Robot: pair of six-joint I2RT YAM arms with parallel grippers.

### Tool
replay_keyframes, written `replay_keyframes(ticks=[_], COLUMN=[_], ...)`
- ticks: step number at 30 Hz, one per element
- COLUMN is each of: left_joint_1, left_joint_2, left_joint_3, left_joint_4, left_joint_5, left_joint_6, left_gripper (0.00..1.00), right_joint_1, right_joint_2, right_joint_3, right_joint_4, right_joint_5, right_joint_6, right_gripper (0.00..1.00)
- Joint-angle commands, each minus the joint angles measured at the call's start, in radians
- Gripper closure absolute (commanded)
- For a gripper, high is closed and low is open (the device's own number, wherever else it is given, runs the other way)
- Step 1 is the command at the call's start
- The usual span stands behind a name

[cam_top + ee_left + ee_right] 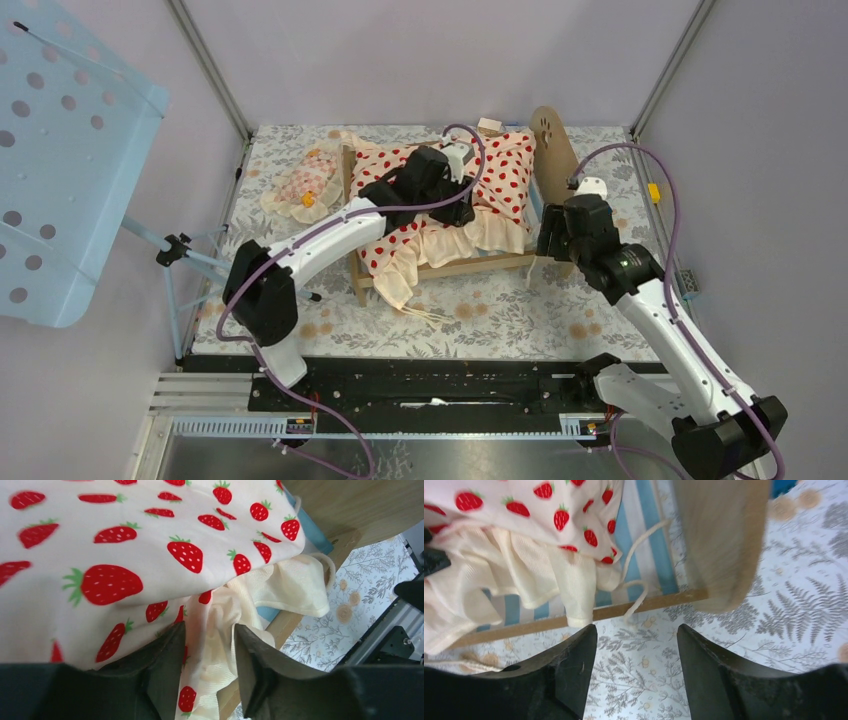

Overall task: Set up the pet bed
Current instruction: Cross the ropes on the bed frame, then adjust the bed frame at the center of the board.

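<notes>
The small light-wood pet bed with the rounded paw-print headboard [552, 150] stands toward the far middle of the floral-covered bench [500, 320], headboard to the right. A cream ruffled blanket printed with red strawberries [500, 165] lies spread over it, its frill spilling over the near rail. The left end effector [209, 635] is low over the blanket, jaws part-way apart, with the cream frill lying loosely between them. The right end effector [636, 635] hangs wide open, holding nothing, just off the bed's near right corner (a strip of blue-and-white striped mattress [644, 535] shows there). A small pink checked pillow [300, 185] lies just left of the bed.
</notes>
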Motion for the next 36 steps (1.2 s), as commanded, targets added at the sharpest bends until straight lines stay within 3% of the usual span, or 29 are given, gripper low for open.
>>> replay_keyframes(ticks=[1, 6, 17, 24, 32, 36], left_joint_1=[-0.001, -0.001, -0.002, -0.006, -0.008, -0.010], left_joint_2=[-0.101, -0.185, -0.411, -0.509, -0.623, -0.671], left_joint_3=[0.027, 0.029, -0.200, -0.317, -0.398, -0.418], left_joint_4=[0.014, -0.013, 0.000, -0.005, -0.028, -0.048], left_joint_5=[0.002, -0.030, -0.059, -0.079, -0.085, -0.097], left_joint_6=[-0.016, -0.024, -0.071, -0.096, -0.113, -0.095], left_gripper=[0.53, 0.42, 0.38, 0.38, 0.38, 0.38], right_joint_1=[-0.005, -0.018, -0.213, -0.270, -0.273, -0.273], right_joint_2=[-0.028, 0.063, 0.267, 0.330, 0.368, 0.392], right_joint_3=[0.119, 0.228, 0.310, 0.288, 0.265, 0.296], right_joint_4=[0.021, 0.034, 0.081, 0.131, 0.209, 0.191], right_joint_5=[0.143, 0.262, 0.049, 0.004, -0.162, -0.206], right_joint_6=[-0.012, -0.102, -0.216, -0.231, -0.171, -0.125], right_gripper=[0.30, 0.14, 0.14, 0.33, 0.58, 0.79])
